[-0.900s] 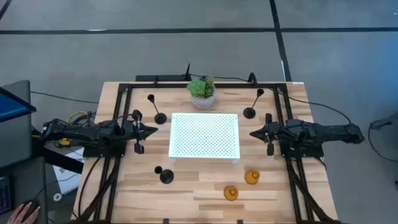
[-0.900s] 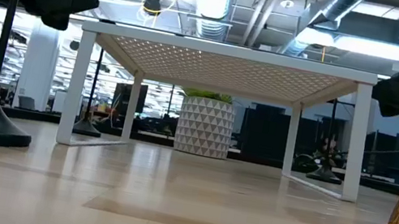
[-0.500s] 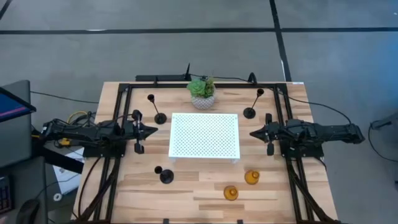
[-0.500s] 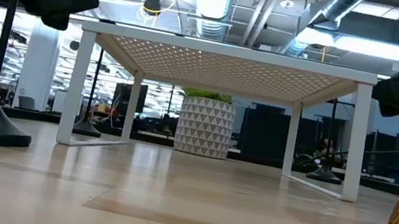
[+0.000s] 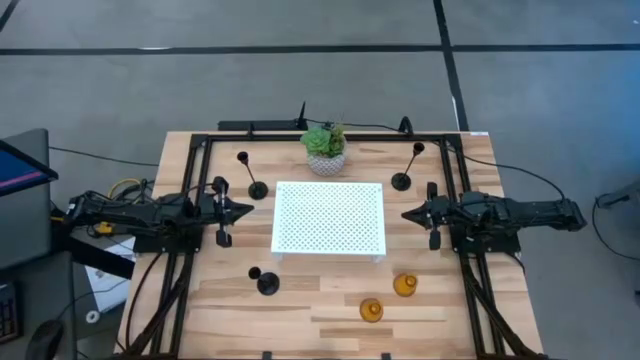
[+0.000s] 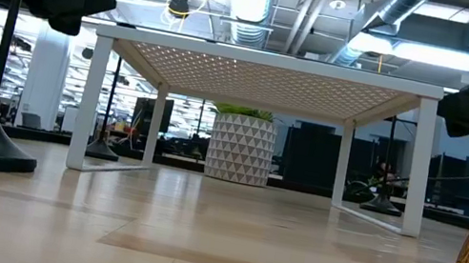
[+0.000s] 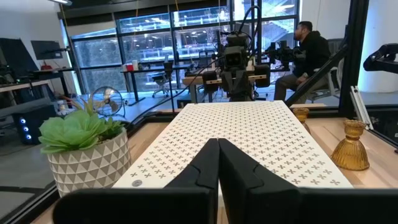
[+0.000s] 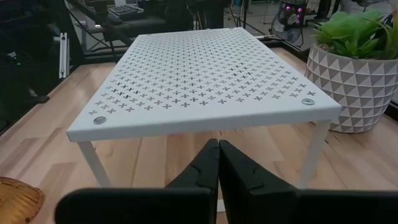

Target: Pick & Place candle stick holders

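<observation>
Two tall thin-stemmed black holders stand on their round bases at the far left point(image 5: 252, 178) and far right point(image 5: 406, 170). A tall black holder point(image 5: 265, 281) stands near the front left. Two amber holders point(image 5: 404, 286) point(image 5: 371, 310) stand at the front right; one shows in the left wrist view point(image 7: 351, 146). My left gripper point(image 5: 248, 211) is shut and empty, left of the white perforated rack point(image 5: 329, 217). My right gripper point(image 5: 406, 214) is shut and empty, right of the rack.
A green plant in a white patterned pot point(image 5: 325, 148) stands behind the rack. Black frame rails point(image 5: 195, 190) run along the table's left, right and far sides. A person point(image 7: 309, 46) sits in the room beyond the table.
</observation>
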